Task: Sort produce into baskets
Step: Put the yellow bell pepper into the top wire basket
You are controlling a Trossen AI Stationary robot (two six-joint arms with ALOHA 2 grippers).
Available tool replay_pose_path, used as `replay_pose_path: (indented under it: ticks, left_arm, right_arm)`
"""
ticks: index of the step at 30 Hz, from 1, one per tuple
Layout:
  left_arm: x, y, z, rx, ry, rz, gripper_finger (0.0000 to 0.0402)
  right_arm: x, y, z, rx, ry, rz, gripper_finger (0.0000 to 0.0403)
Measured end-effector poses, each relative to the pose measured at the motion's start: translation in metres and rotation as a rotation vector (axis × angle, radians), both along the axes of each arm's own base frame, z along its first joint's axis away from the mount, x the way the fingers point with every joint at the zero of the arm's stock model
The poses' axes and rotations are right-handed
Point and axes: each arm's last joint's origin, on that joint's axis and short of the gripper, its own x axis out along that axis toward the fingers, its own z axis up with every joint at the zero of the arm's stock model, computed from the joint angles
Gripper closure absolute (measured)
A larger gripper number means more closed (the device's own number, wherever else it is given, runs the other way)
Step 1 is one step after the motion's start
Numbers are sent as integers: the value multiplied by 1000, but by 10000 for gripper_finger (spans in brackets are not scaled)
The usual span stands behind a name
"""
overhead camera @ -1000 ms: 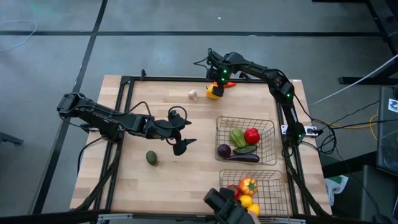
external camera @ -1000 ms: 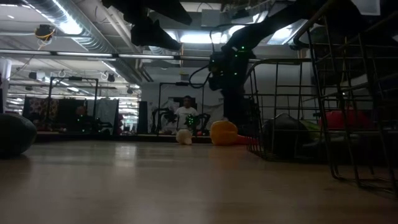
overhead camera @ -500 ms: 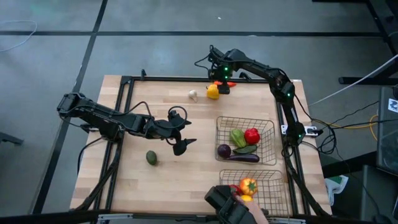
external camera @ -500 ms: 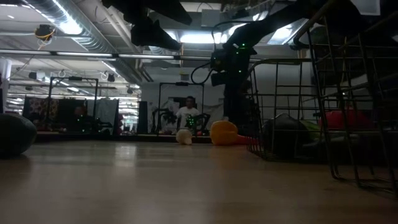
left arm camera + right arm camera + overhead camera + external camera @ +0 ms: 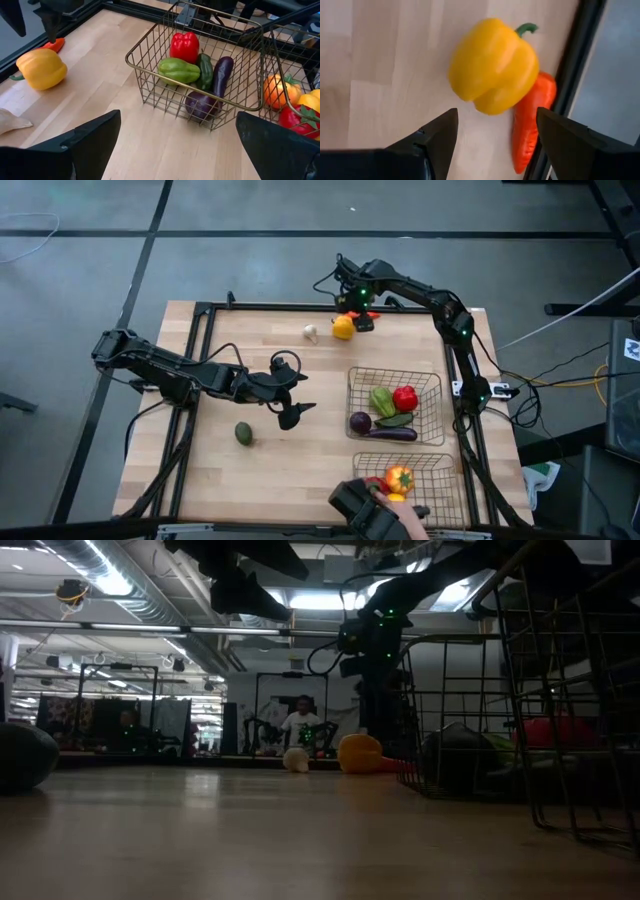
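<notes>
A yellow pepper (image 5: 343,328) lies on its side near the table's far edge, with an orange pepper (image 5: 371,315) beside it against the frame rail. My right gripper (image 5: 357,308) hovers open above them; in the right wrist view (image 5: 495,135) the yellow pepper (image 5: 492,65) and the orange pepper (image 5: 527,125) lie ahead of the fingers. White garlic (image 5: 311,332) lies left of the yellow pepper. A green avocado (image 5: 243,433) lies at the near left. My left gripper (image 5: 300,398) waits open over mid-table. Both wire baskets (image 5: 395,371) (image 5: 440,480) hold produce.
The far basket (image 5: 150,75) holds a red pepper, a green pepper, an eggplant and a purple piece. The near basket (image 5: 290,65) holds an orange-red piece and yellow ones. A dark device (image 5: 360,510) sits at the near edge. Bare wood lies between the avocado and the baskets.
My right gripper has risen a little and drawn back toward the table's far edge, still open, uncovering the yellow pepper, which stays in place on the table.
</notes>
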Motion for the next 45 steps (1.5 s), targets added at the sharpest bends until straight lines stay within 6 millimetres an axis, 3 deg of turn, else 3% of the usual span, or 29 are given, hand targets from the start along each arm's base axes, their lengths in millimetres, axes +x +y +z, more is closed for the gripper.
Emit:
replay_pose_path:
  ticks: [7,45]
  left_arm:
    - [0,0,0,0,0,0,9]
    - [0,0,0,10,3,-5,9]
  right_arm:
    - [-3,2,-13,-21,59,157,137]
    - [8,-1,-13,-43,-60,163,137]
